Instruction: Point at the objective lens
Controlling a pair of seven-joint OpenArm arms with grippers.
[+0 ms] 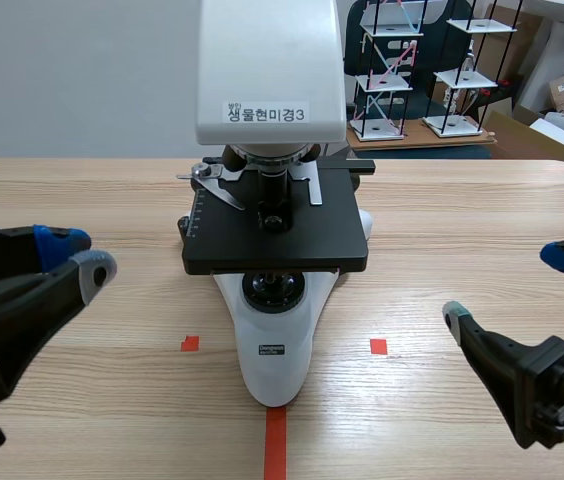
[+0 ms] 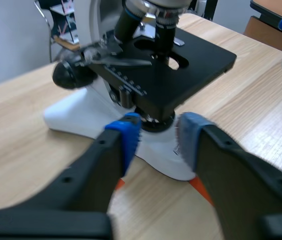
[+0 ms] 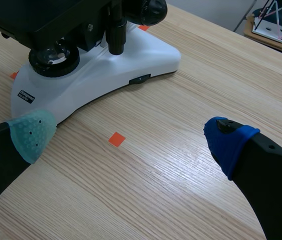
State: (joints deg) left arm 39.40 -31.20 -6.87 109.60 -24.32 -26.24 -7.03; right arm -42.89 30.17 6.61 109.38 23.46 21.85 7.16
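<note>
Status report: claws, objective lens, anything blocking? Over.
Left claw open, low beside the microscope base. Right claw open, low on the other side. Objective lens over the stage, neither claw near it. No obstacle seen.

Microscope head [image 1: 272, 70] (scene view) cropped at top.

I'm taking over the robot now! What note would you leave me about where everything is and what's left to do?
Left gripper: open, empty, low beside the microscope, not touching it.
Right gripper: wide open, empty, low on the other side.
Objective lens: under the white head, aimed down at the black stage.
Done: nothing yet.
Left to do: point a gripper at the lens.
</note>
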